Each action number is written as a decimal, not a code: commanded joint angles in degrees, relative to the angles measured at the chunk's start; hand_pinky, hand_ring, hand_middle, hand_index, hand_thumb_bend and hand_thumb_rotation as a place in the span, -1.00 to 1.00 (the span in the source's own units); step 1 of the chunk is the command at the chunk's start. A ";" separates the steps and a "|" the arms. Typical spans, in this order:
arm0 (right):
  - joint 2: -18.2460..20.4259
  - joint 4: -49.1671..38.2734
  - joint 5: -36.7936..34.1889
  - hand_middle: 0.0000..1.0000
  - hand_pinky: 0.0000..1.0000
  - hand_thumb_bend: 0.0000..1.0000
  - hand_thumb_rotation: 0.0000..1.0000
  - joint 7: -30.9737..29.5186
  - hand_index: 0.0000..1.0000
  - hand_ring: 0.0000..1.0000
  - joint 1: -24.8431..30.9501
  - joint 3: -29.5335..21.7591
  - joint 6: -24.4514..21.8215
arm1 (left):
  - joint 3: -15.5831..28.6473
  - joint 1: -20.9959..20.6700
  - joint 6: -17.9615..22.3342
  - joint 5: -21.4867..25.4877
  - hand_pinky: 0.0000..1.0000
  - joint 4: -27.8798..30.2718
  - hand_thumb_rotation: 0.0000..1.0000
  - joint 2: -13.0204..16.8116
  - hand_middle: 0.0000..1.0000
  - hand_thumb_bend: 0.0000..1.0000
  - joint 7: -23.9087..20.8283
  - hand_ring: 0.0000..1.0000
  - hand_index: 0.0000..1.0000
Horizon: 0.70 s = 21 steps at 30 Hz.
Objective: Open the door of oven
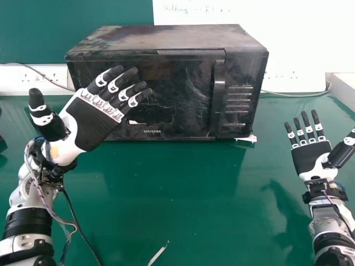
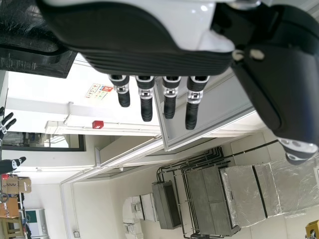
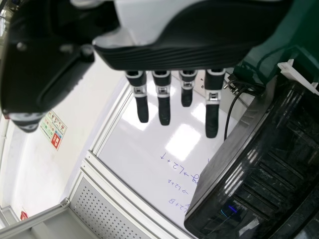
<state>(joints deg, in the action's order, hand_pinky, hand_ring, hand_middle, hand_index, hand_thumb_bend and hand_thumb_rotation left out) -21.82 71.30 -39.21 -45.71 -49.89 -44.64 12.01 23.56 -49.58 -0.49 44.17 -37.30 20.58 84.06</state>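
The black oven (image 1: 166, 37) stands just beyond the left hand (image 1: 91, 124), door (image 1: 186, 88) closed, contents hidden. That hand and the right hand (image 1: 310, 158) are open, fingers extended.

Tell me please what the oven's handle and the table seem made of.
Handle: probably hard black plastic, semi-gloss, judging by its soft highlight; painted metal is possible. Table: smooth green coating or laminate, glossy, since it mirrors the dark oven.

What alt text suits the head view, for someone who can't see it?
A black oven with its door shut stands on a green table. The left robot hand is open before its left side; the right robot hand, also open, is off right.
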 commanded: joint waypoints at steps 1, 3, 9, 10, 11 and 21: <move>-0.04 0.46 -0.16 0.99 0.51 1.00 0.66 0.13 0.75 0.92 0.04 -0.06 0.02 | 0.47 -0.26 -0.29 0.87 0.28 0.74 0.90 -0.48 0.78 0.96 0.05 0.63 0.80; -0.06 0.46 -0.18 1.00 0.51 1.00 0.65 0.08 0.76 0.93 0.05 -0.09 -0.01 | 0.50 -0.12 -0.42 0.87 0.27 1.14 0.89 -0.55 0.77 0.95 -0.24 0.61 0.79; -0.14 0.56 0.13 1.00 0.52 1.00 0.64 0.02 0.77 0.92 0.11 0.14 0.29 | 0.51 -0.77 -0.82 0.60 0.27 0.06 0.85 -0.16 0.78 0.92 0.50 0.62 0.80; -0.17 0.58 0.07 1.00 0.50 1.00 0.64 -0.06 0.76 0.91 0.08 0.11 0.14 | 0.50 -0.80 -0.74 0.51 0.27 0.01 0.86 -0.17 0.78 0.92 0.46 0.62 0.80; -0.16 0.58 0.04 1.00 0.51 1.00 0.63 -0.02 0.76 0.92 0.07 0.08 0.11 | 0.48 -0.83 -0.79 0.46 0.27 -0.02 0.86 -0.20 0.78 0.92 0.41 0.62 0.80; -0.07 0.56 -0.20 0.98 0.49 1.00 0.62 0.13 0.76 0.91 0.11 -0.17 -0.02 | -2.20 -0.88 -1.00 -3.59 0.27 2.03 0.64 -0.36 0.82 0.79 -5.02 0.66 0.83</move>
<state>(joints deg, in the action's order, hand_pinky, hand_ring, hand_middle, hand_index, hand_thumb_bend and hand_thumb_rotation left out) -21.83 71.32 -39.20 -45.71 -49.89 -44.68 12.01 22.17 -50.11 -1.94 41.26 -36.40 20.43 79.75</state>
